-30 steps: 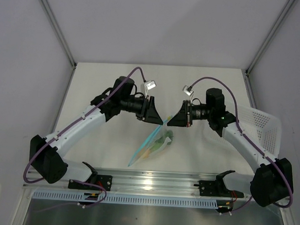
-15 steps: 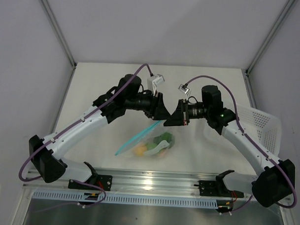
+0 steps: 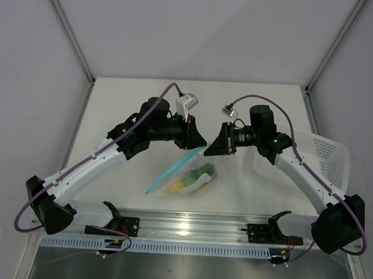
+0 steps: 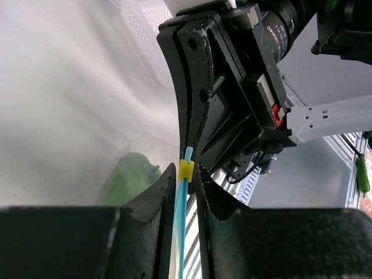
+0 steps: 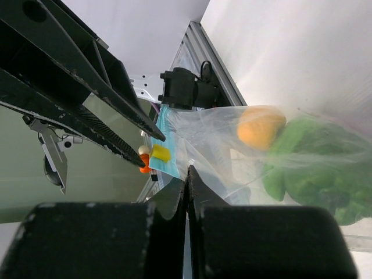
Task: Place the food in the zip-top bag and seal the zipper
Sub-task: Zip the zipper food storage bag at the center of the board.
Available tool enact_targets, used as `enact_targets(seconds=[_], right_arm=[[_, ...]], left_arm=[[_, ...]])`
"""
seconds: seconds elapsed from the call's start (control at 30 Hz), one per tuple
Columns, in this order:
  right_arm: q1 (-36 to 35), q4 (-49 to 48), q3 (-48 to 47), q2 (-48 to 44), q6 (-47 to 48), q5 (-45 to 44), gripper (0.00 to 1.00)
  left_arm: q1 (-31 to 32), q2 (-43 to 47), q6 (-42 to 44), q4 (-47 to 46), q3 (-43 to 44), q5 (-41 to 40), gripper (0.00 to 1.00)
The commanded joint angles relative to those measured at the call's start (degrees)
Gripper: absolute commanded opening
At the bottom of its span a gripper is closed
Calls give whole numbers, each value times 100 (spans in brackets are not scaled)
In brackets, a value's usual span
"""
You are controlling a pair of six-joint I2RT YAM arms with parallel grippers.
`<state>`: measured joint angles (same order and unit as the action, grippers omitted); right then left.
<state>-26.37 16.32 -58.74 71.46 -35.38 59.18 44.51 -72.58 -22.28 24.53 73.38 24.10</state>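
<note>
The zip-top bag point(image 3: 188, 179) hangs over the near middle of the counter point(image 3: 249, 105), slung between the 2 arms. Its zipper point(image 3: 172, 171) slants down from the fingers toward the counter's near-left corner. Through the clear film show the food pieces, among them a yellow-orange one point(image 5: 260, 128) and a dark-green one point(image 5: 308, 171).

The right fingers point(image 5: 188, 181) are pressed together, pinching the bag's film just beside the upper end of the zipper. The left fingers point(image 4: 168, 192) straddle the zipper with only a narrow slot between them, and a small yellow slider point(image 4: 185, 170) sits at their tips. Whether they actually squeeze the strip I cannot tell. The 2 sets of fingers nearly meet tip to tip.

A white perforated basket point(image 3: 324, 156) sits at the counter's right edge.
</note>
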Motion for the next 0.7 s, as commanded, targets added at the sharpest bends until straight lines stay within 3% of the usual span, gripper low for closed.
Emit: enact_targets(seconds=[0.0, 0.17, 0.67], right_arm=[[44, 21, -270, -10, -22, 103, 0], [79, 56, -270, -1, 13, 120, 0], [44, 38, -313, 43, -13, 94, 0]], left_arm=[[22, 77, 119, -151, 0, -11, 21], [22, 33, 101, -177, 9, 148, 27], [49, -151, 40, -212, 36, 394, 24]])
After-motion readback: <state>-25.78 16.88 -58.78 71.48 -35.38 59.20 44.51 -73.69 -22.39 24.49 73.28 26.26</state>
